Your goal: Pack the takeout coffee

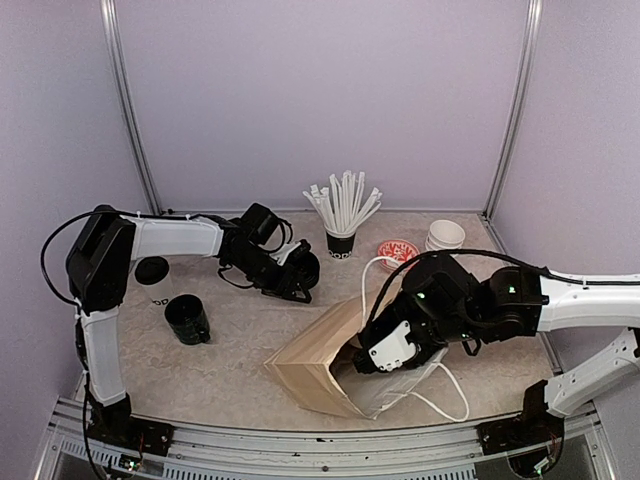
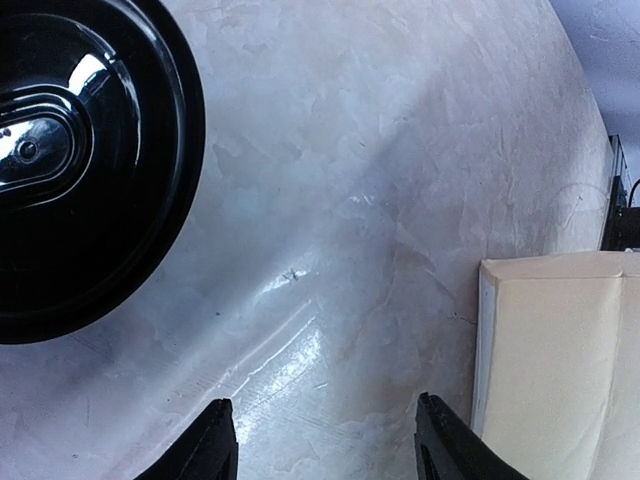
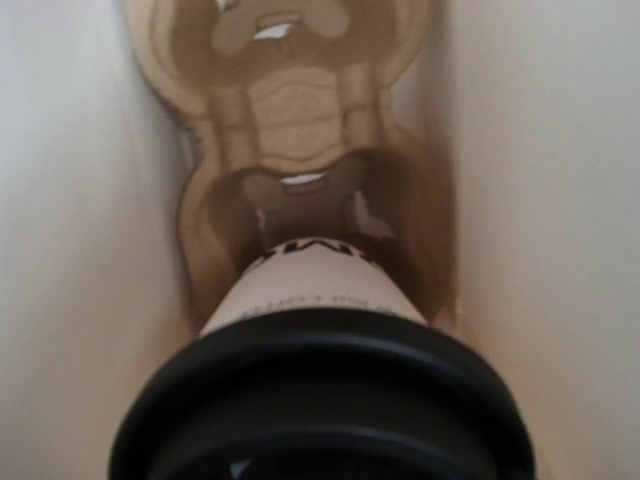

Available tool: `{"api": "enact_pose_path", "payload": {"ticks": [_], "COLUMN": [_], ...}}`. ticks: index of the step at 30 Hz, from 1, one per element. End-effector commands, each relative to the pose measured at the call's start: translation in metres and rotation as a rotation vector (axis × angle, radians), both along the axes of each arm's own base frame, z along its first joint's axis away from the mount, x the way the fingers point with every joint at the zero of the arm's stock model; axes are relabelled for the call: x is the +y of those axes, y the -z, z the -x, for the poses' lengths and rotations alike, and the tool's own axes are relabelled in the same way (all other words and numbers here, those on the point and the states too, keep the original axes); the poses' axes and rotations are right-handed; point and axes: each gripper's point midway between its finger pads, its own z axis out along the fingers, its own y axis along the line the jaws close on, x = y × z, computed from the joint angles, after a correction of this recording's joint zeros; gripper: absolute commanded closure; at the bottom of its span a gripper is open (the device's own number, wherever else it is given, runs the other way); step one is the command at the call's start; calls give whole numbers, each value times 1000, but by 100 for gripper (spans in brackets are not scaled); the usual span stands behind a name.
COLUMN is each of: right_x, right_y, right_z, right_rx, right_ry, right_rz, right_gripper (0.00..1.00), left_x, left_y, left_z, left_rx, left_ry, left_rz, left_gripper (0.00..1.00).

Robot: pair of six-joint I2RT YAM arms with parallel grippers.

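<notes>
1. The right gripper (image 1: 380, 355) sits in the mouth of a brown paper bag (image 1: 315, 360). Its jaws are hidden in both views of it, so I cannot tell whether they clamp anything or stand apart.
2. Just ahead of it, the white paper cup with black lettering and a flat round black plastic lid (image 3: 312, 295) is inside the bag, lid toward the wrist camera.
3. The bag lies on its side near the front edge of the marbled beige table (image 1: 230, 370), mouth toward the right edge.
4. The left gripper (image 2: 323, 405) hangs toward the back edge, jaws apart and empty, near a loose glossy black round plastic lid (image 2: 60, 150).
5. The insertion step looks nearly done. The next move probably calls for release and a straight withdrawal that does not drag the cup or bag.
</notes>
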Motion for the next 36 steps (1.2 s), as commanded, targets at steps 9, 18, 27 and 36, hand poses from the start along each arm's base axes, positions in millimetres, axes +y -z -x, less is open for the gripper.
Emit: {"api": "enact_pose_path", "payload": {"ticks": [9, 18, 27, 36], "right_x": [8, 5, 4, 7], "right_y": [-12, -7, -4, -1], "right_z": [-1, 1, 14, 18], "right_rx": [-46, -81, -98, -116], "right_ry": [-25, -69, -133, -180], "right_rz": [-50, -25, 4, -9], "right_gripper": [57, 57, 57, 55], "left_x": [-6, -6, 10, 9], "left_y": [-9, -2, -4, 1], "left_z": [-1, 3, -13, -16], "left_rx": [-10, -4, 6, 32], "left_ry": [26, 38, -12, -4], "left_rz": [26, 24, 37, 66], "left_gripper": [40, 41, 42, 44]}}
